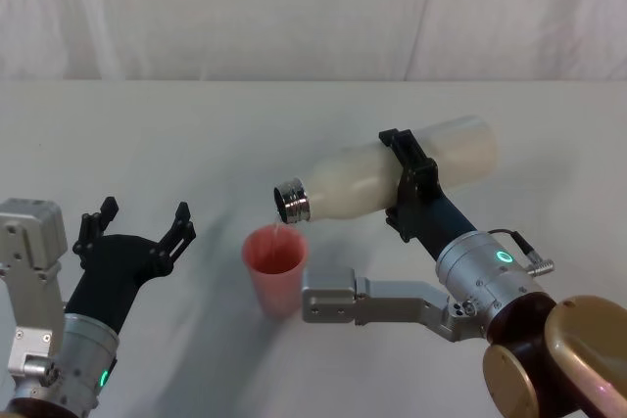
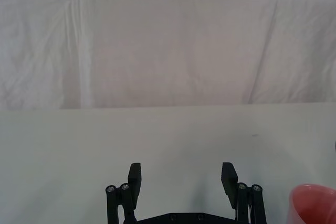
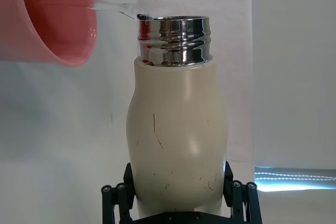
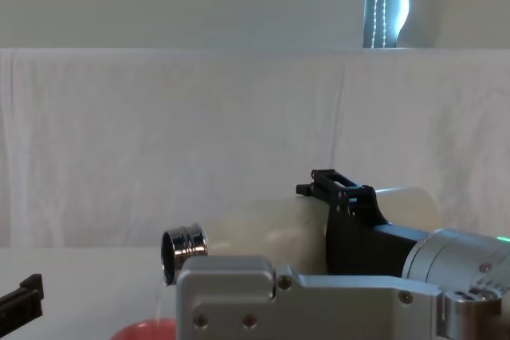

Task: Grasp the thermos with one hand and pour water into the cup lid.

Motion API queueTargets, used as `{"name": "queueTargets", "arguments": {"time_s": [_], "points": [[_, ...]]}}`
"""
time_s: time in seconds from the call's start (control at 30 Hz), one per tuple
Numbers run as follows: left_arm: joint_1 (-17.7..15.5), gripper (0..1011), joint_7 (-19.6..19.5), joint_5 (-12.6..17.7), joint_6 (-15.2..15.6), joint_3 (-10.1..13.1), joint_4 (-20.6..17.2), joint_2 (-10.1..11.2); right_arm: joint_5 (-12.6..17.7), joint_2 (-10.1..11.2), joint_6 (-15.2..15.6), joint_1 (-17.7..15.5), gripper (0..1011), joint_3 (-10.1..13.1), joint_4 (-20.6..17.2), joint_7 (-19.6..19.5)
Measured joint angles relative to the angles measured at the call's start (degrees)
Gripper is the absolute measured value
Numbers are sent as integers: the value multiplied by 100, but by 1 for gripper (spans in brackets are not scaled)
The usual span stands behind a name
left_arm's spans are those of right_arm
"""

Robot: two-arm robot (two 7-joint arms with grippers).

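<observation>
From the head view, the right gripper is clamped around the fat back part of the thermos. The bottle lies almost flat in the air, with its shiny neck pointing at the cup lid just below. The cup lid stands on the table. The left gripper waits beside it with its fingers spread and nothing in them.

In the left wrist view, the left gripper is wide apart, and the cup lid peeks in at the edge.

In the right wrist view, the thermos sits between the black fingers. A thin stream of water runs from its neck into the cup lid. The bottle looks hard and smooth, so it may slip; holding the wide body seems best. With water inside it is probably heavy.

In the chest view, the thermos is tipped over the cup lid, and the right gripper holds it near its far end.
</observation>
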Motion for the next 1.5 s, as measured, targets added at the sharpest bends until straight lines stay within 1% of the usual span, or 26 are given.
{"name": "queueTargets", "arguments": {"time_s": [0.13, 0.43, 0.63, 0.67, 0.87, 1.1, 1.17, 1.3, 1.4, 1.5], "points": [[0, 1001, 0, 0, 0, 0, 0, 0, 32, -25, 0, -27, 960, 31, -1, -63], [0, 1001, 0, 0, 0, 0, 0, 0, 385, -153, -64, -129, 960, 181, -26, -154], [0, 1001, 0, 0, 0, 0, 0, 0, 689, -269, -116, -218, 960, 326, -50, -209], [0, 1001, 0, 0, 0, 0, 0, 0, 689, -269, -116, -218, 960, 326, -50, -209], [0, 1001, 0, 0, 0, 0, 0, 0, 902, -349, -121, -284, 960, 428, -89, -210], [0, 1001, 0, 0, 0, 0, 0, 0, 1316, -505, -140, -389, 960, 620, -135, -190], [0, 1001, 0, 0, 0, 0, 0, 0, 1390, -532, -147, -407, 960, 652, -140, -189], [0, 1001, 0, 0, 0, 0, 0, 0, 1604, -596, -212, -460, 960, 735, -166, -193], [0, 1001, 0, 0, 0, 0, 0, 0, 1811, -647, -280, -510, 960, 800, -204, -193], [0, 1001, 0, 0, 0, 0, 0, 0, 2134, -731, -376, -583, 960, 897, -249, -188]]}}
